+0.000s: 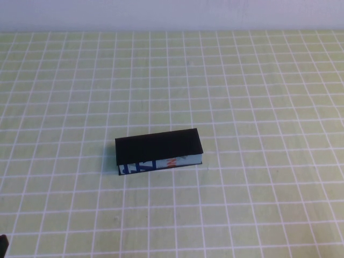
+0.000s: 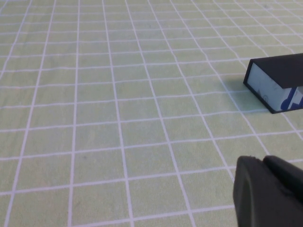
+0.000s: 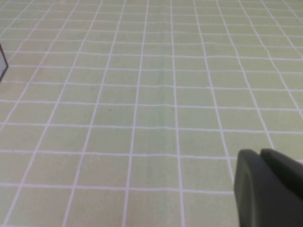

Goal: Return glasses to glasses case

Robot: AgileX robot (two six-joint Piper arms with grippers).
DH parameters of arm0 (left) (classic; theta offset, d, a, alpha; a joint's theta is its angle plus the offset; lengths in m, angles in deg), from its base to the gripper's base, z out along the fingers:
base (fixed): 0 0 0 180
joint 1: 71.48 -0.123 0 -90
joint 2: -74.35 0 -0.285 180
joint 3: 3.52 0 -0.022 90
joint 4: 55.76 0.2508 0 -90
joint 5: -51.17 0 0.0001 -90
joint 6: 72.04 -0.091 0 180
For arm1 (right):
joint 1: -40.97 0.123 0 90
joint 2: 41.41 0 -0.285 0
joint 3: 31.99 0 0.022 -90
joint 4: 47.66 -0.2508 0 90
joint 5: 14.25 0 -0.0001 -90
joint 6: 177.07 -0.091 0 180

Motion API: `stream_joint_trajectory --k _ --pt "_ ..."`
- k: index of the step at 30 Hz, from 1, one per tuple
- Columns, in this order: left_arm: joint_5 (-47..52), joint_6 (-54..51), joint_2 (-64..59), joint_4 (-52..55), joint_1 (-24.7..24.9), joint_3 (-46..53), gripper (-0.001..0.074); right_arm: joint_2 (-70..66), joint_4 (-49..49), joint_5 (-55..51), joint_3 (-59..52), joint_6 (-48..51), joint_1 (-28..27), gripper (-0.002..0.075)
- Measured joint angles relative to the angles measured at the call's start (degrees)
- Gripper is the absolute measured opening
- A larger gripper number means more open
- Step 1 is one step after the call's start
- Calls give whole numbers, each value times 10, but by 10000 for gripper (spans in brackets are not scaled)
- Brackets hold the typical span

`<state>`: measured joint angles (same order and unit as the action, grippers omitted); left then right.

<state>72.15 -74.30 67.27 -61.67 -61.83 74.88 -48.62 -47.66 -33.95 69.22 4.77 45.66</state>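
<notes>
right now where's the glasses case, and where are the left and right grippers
glasses case (image 1: 157,145): high view, on its black top face.
left gripper (image 2: 271,191): left wrist view, on its dark body near the case's end.
right gripper (image 3: 271,189): right wrist view, on its dark body above bare mat.

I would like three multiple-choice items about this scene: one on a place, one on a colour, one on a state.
1. Where does the glasses case lie?
A. near the middle of the table
B. at the far edge
C. in a claw

2. What colour is the case's top?
A. white
B. black
C. red

3. How is the case?
A. open, glasses inside
B. closed
C. open and empty

Answers: 1 A, the high view shows it on the grid cloth near the centre; 2 B, the top face is matte black; 3 B, no inside shows. The left claw and right claw hang apart from it.
</notes>
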Motion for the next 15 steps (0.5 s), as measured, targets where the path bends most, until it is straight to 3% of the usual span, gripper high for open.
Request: stream_joint_trajectory --k 15 --pt "0 0 0 0 0 0 -4 0 -33 -5 0 -1 0 -18"
